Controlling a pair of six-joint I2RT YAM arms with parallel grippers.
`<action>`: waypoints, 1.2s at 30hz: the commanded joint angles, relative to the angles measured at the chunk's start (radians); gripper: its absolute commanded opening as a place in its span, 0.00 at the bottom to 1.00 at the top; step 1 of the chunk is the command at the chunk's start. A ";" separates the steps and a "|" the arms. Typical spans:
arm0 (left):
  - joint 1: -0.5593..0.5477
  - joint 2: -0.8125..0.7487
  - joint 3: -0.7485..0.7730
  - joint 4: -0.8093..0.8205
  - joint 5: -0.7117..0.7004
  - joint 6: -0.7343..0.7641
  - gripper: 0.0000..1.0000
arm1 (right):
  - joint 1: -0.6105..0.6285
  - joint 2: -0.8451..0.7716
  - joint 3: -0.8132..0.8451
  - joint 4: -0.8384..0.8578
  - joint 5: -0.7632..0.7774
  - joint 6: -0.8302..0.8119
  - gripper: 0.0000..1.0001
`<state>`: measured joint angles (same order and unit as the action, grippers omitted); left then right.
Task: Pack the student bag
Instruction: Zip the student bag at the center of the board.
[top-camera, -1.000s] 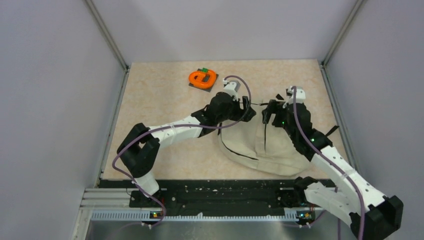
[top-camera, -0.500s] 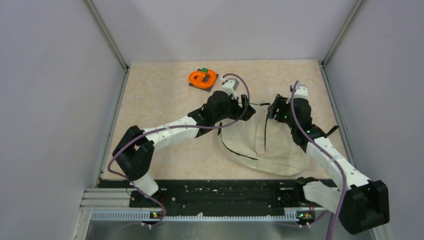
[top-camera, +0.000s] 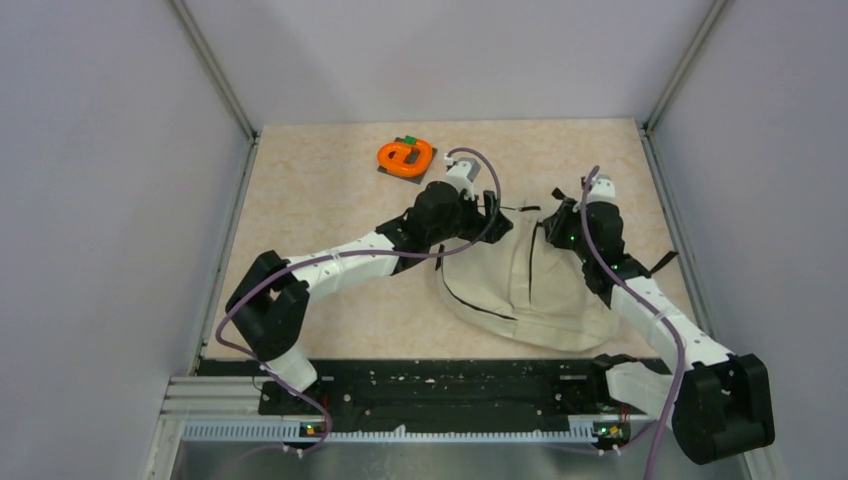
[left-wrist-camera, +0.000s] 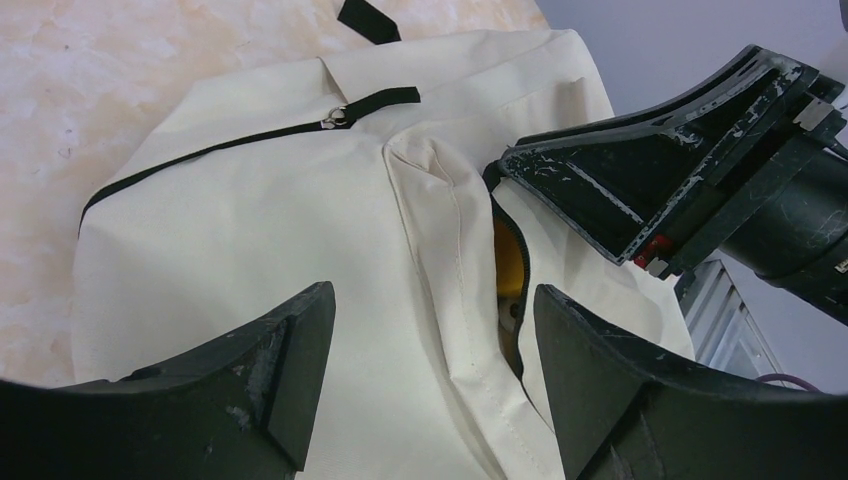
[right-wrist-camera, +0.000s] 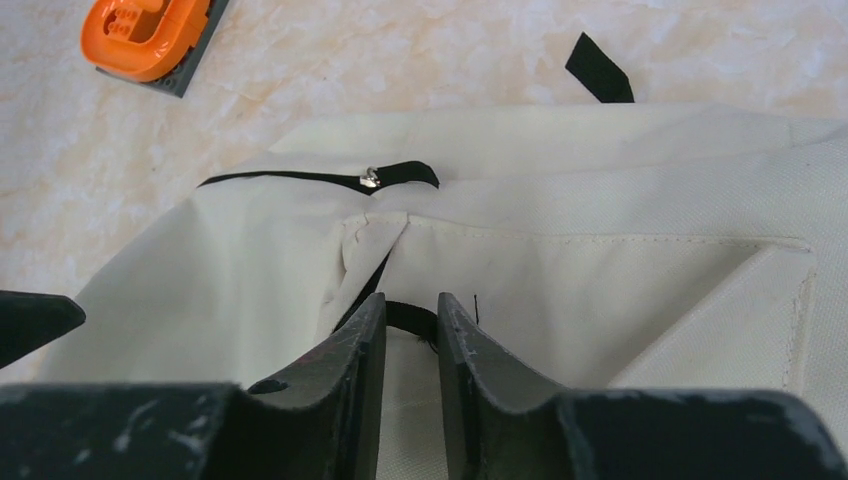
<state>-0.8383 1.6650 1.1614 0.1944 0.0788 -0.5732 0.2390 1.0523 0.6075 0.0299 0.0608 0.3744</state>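
Around student bag zipper pull, right pincer

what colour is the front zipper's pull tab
The front zipper's pull tab is black; clearest in the right wrist view.

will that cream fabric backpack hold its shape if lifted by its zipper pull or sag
Probably sags: the cream fabric backpack lies flat and creased. The cloth would likely tent around the black zipper pull in the right gripper. A yellow item inside may add weight.
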 joint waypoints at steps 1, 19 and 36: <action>0.004 0.013 0.027 0.033 0.005 0.002 0.77 | -0.011 -0.010 -0.016 0.088 -0.033 -0.012 0.21; 0.004 0.028 0.039 0.023 0.014 -0.002 0.76 | -0.014 0.020 -0.038 0.112 -0.055 -0.080 0.32; 0.004 0.027 0.023 0.023 0.001 -0.002 0.76 | -0.018 -0.066 -0.077 0.191 -0.082 0.147 0.41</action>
<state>-0.8383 1.6947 1.1622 0.1860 0.0853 -0.5758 0.2314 0.9806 0.5308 0.1593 -0.0174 0.4702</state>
